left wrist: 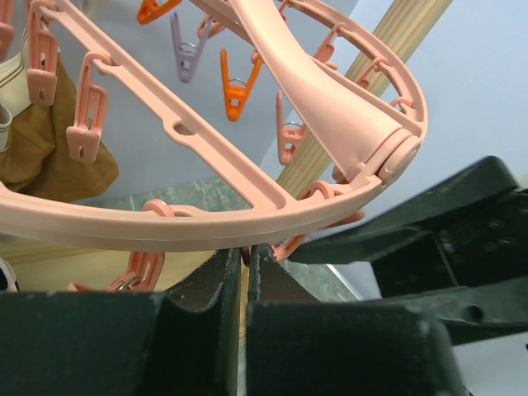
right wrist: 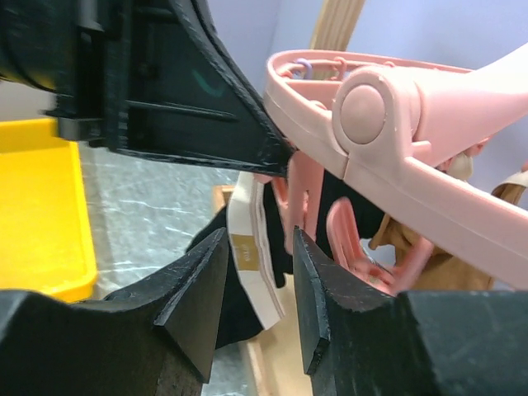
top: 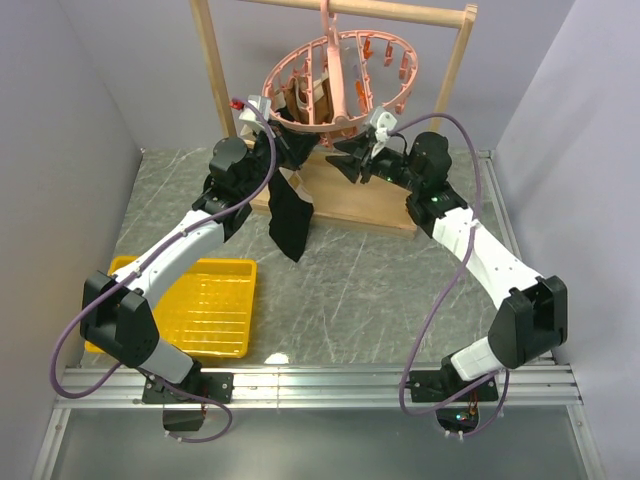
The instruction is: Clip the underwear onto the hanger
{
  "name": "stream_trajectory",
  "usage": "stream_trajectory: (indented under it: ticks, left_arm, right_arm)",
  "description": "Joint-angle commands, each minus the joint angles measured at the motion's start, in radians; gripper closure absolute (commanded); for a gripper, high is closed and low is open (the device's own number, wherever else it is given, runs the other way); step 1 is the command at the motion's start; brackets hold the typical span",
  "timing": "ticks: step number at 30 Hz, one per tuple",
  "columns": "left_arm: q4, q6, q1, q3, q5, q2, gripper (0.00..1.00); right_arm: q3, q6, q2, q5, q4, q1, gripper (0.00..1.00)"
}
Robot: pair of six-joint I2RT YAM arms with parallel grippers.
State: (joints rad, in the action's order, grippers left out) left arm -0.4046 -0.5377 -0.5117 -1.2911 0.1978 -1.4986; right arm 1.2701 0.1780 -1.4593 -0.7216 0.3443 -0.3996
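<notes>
Found the hanger (top: pixel 338 80) suspended by its hook from the top bar of the wooden rack (top: pixel 212 70), ring tilted.

Located the left gripper (top: pixel 274 130) just under the lower left rim of the hanger. Seen from the left wrist: fingers (left wrist: pixel 206 289) set almost together, only a thin slit between them, a tan strip showing in that slit. Judged clamped on the underwear (top: pixel 290 220), the black cloth hanging straight down from that gripper, below the hanger's left rim. Peg contact with the cloth: cannot tell.

Located the right gripper (top: pixel 345 158) under the lower right rim of the hanger, facing the left one, near but apart. Seen from the right wrist: fingers (right wrist: pixel 198 280) spread apart, holding nothing. Tan waistband (right wrist: pixel 247 247) and one pink peg (right wrist: pixel 304 194) of the hanger showing in the gap between them; touching either finger or not, cannot tell.

Noted a brown cloth item (left wrist: pixel 66 140) hanging inside the hanger's ring.

Noted a yellow tray (top: pixel 215 310) on the table, well apart from the hanger, toward the left arm's base.
</notes>
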Motion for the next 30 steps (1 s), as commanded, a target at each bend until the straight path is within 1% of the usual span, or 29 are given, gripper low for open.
stream_trajectory:
  ticks: [1, 11, 17, 21, 25, 27, 29, 30]
  left_arm:
    - [0.004, 0.022, -0.007, -0.028, 0.097, 0.017, 1.0]
    - [0.023, 0.044, -0.007, -0.027, 0.135, 0.02, 1.0]
    - [0.02, 0.053, -0.007, -0.028, 0.166, 0.02, 1.0]
    - [0.02, 0.05, -0.007, -0.024, 0.169, 0.021, 0.99]
    - [0.009, 0.038, -0.002, -0.01, 0.18, 0.034, 0.99]
    - [-0.016, 0.012, 0.004, 0.007, 0.192, 0.041, 0.99]
    - [-0.028, -0.005, 0.01, 0.015, 0.212, 0.044, 0.99]
    - [-0.025, -0.011, 0.013, 0.016, 0.215, 0.044, 0.99]
  right_arm:
    - [0.066, 0.058, -0.022, 0.062, 0.001, -0.015, 0.55]
    - [0.092, 0.029, -0.052, 0.113, 0.024, -0.024, 0.53]
    - [0.118, 0.034, -0.072, 0.105, 0.013, -0.028, 0.54]
    - [0.135, 0.025, -0.085, 0.077, -0.001, -0.033, 0.62]
    - [0.141, 0.037, -0.092, 0.057, -0.021, -0.036, 0.63]
    - [0.135, 0.043, -0.088, 0.054, -0.024, -0.041, 0.65]
    - [0.132, 0.043, -0.085, 0.059, -0.021, -0.041, 0.68]
    - [0.132, 0.037, -0.085, 0.06, -0.018, -0.041, 0.73]
